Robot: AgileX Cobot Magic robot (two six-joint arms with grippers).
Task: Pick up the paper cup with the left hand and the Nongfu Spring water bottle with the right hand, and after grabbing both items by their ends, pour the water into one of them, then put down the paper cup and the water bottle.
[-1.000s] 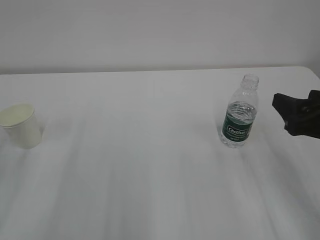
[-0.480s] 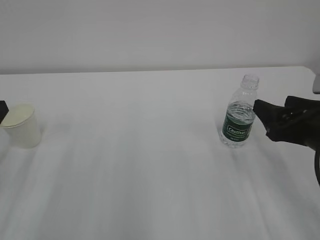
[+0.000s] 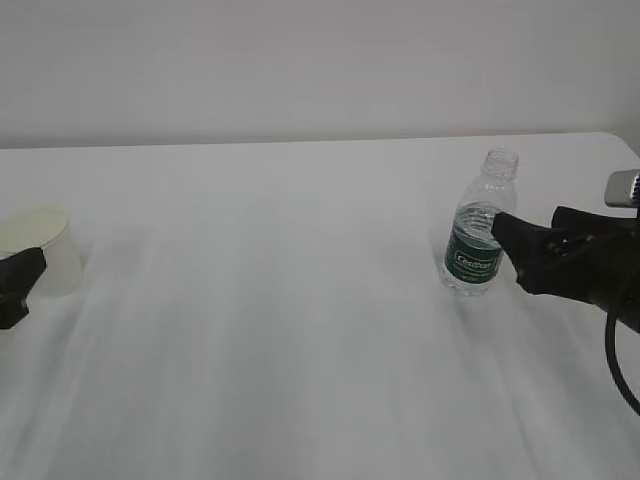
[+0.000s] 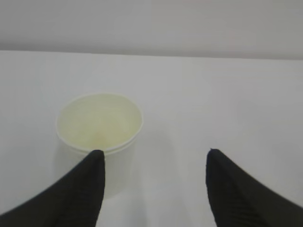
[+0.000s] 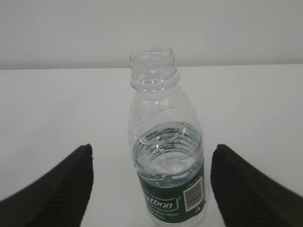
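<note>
The white paper cup [image 3: 42, 250] stands upright at the table's far left, its cream inside empty [image 4: 99, 124]. My left gripper [image 4: 154, 152] is open just short of it. The cup sits off to the left, behind the left fingertip [image 4: 94, 163], and a black finger [image 3: 18, 283] shows at the cup's near side. The uncapped water bottle [image 3: 480, 235] stands upright at the right, holding water [image 5: 166, 158] to just above its green label. My right gripper [image 5: 152, 147] is open, with the bottle [image 5: 165, 142] ahead of its fingertips and untouched.
The white table [image 3: 280, 330] runs back to a plain wall. Its far edge [image 3: 300, 142] and right corner lie behind the bottle. A black cable [image 3: 618, 360] hangs under the right arm.
The right gripper has moved left towards the bottle. The left gripper has come in from the left edge and stands by the cup. Cup and bottle have not moved.
</note>
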